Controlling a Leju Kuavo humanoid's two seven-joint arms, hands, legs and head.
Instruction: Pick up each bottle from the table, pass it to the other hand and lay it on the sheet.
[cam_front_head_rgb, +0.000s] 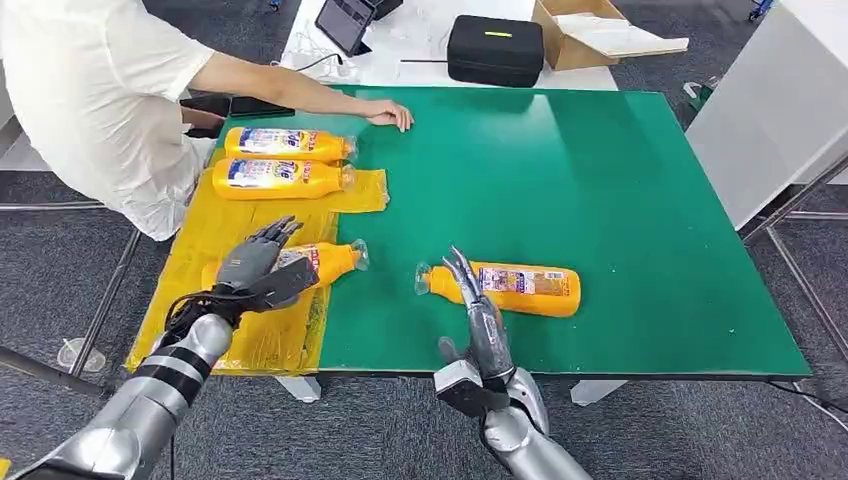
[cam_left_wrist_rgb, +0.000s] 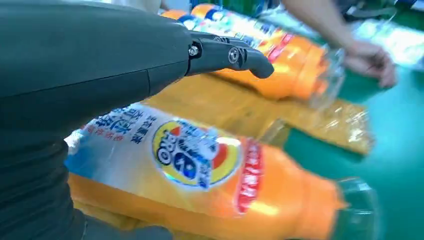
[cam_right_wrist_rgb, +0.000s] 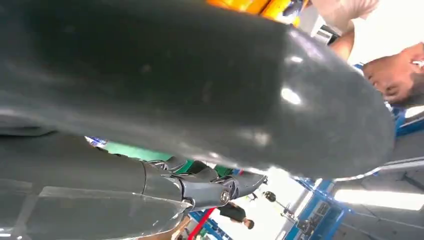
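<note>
Bottle (cam_front_head_rgb: 325, 262) lies on its side at the near right edge of the yellow sheet (cam_front_head_rgb: 215, 240), cap pointing right; your left hand (cam_front_head_rgb: 258, 262) sits over its base end, fingers spread, and you cannot tell whether it grips. A second bottle (cam_front_head_rgb: 515, 287) lies on the green table (cam_front_head_rgb: 600, 180), under your right hand (cam_front_head_rgb: 478, 310), fingers straight, holding nothing. Two more bottles (cam_front_head_rgb: 285, 160) lie side by side at the sheet's far end. A person's hand (cam_front_head_rgb: 388, 113) rests on the table beyond them.
</note>
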